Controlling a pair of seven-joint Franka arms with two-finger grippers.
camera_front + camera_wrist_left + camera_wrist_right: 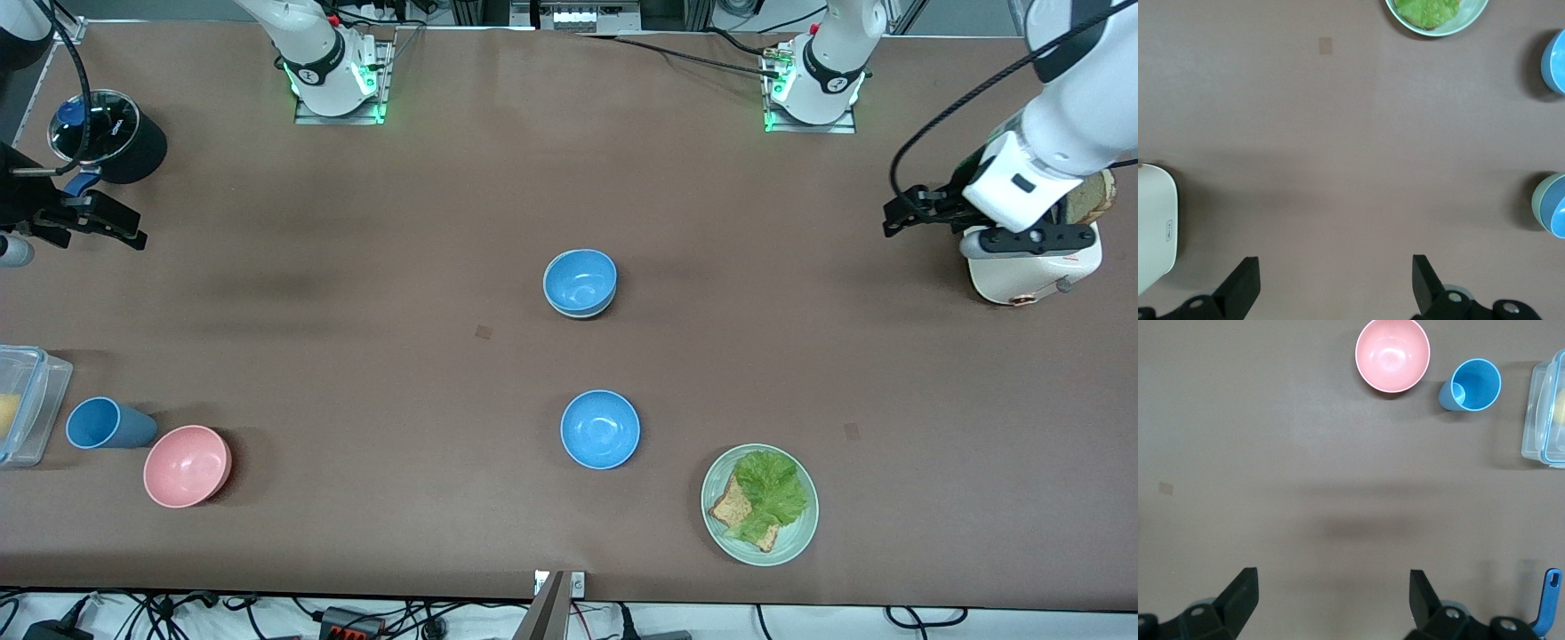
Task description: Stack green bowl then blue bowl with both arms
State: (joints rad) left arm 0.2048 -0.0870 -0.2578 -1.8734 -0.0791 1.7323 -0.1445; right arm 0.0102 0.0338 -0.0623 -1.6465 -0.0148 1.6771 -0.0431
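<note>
A sky-blue bowl (580,279) sits nested inside the pale green bowl (584,313) at mid-table; only the green rim (1537,203) shows around it. A second blue bowl (600,428) stands alone, nearer the front camera. My left gripper (896,218) hangs open and empty over the left arm's end of the table, beside a white toaster; in its wrist view (1336,283) there is only bare table between the fingers. My right gripper (107,222) hangs open and empty over the right arm's end (1333,600). Both are well apart from the bowls.
A green plate (794,542) with lettuce and bread lies near the front edge. A pink bowl (187,466), a blue cup (102,423) and a clear box (27,400) sit at the right arm's end. A black pot (111,133) and the white toaster (1031,271) stand by the grippers.
</note>
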